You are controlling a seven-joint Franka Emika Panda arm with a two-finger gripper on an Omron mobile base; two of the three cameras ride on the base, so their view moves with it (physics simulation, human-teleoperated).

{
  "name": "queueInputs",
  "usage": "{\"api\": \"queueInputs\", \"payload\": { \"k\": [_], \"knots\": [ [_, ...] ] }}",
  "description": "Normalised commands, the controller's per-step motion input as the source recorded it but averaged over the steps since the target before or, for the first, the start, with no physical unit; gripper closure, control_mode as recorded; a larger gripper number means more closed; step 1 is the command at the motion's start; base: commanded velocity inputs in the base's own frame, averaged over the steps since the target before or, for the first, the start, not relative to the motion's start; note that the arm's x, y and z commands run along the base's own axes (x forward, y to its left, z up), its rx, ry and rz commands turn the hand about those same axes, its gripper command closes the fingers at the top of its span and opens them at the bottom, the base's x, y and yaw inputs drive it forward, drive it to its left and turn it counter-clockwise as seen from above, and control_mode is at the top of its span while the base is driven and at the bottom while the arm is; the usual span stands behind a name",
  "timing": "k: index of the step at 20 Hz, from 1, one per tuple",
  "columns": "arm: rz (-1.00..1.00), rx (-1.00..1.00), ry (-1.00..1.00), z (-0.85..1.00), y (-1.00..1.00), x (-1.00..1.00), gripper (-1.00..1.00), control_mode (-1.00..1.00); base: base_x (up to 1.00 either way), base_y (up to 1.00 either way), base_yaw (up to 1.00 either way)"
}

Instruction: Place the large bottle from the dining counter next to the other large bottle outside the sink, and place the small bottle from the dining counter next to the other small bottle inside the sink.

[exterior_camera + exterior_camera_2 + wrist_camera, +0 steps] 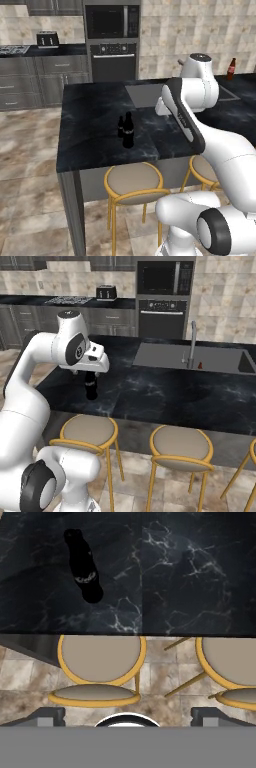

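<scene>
Stools [100,657] sit below; with the gripper [128,717] spread wide, lower it squarely around the large bottle [128,131], avoiding the small bottle [120,126] just beside it.

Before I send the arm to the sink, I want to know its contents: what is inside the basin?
In the right base view the sink shows a small red-tipped object near the faucet. Its body is too small to identify, and the near wall hides part of the floor.
</scene>
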Motion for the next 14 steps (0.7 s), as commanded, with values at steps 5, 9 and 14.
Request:
{"api": "queueInputs", "payload": {
  "k": [5, 9, 14],
  "knots": [
    [0.0, 0.0, 0.0, 0.0, 0.0, 0.0, -1.0, 1.0, 0.1, 0.0, 0.0],
    [0.0, 0.04, 0.0, -0.03, 0.0, 0.0, -1.0, -1.0, 0.0, 0.0, 0.0],
    [0.0, 0.02, 0.0, -0.02, 0.0, 0.0, -1.0, -1.0, 0.0, 0.0, 0.0]
  ]
}}
